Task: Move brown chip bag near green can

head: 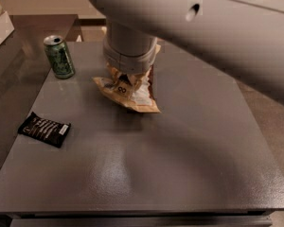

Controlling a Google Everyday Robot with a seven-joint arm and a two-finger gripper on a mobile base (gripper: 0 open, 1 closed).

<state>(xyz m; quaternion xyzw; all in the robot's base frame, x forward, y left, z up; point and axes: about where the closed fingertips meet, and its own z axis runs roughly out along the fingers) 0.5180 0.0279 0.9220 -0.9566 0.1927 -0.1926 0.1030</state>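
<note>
Grey, faintly speckled tabletop (180, 164) fills the view, matte with a soft sheen. Over its far middle the tilted gripper (128, 74) holds the brown chip bag (132, 96), a crinkly pouch with cream edges, lying slantwise across the view. Under the thick wrist the grip is closed on the bag. The green can (59, 57), a rigid upright cylinder, stands near the bag's view-left end, apart from it, so the carry should run that way. A flat black packet (43, 129) lies nearer, off that line.
</note>
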